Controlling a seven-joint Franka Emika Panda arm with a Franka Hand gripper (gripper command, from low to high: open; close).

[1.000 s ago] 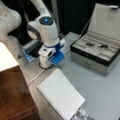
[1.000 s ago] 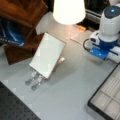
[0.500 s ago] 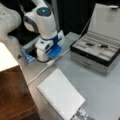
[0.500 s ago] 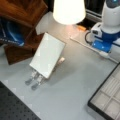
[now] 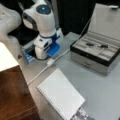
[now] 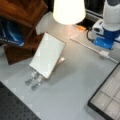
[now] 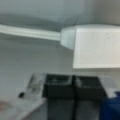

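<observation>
My gripper (image 7: 72, 85) shows at the bottom of the wrist view as two black fingers pressed side by side, shut with nothing between them. Just ahead of them on the grey table lies a white inline switch with its white cable (image 7: 30, 32) running off to the left. In both front views the white-and-blue hand (image 5: 45, 48) (image 6: 106, 40) hangs low over the table, right beside that switch (image 5: 50, 62) (image 6: 103, 53). The fingertips themselves are hidden by the hand in both front views.
A white spiral notebook (image 5: 61, 96) (image 6: 47, 55) lies on the table over some metal clips (image 6: 33, 81). An open grey jewellery box (image 5: 97, 53) (image 6: 107, 100) stands at one side. A lit lamp shade (image 6: 68, 11) and a wooden stand (image 5: 12, 95) (image 6: 22, 15) border the area.
The hand has risen a little near the switch. Notebook, box and cable lie as before.
</observation>
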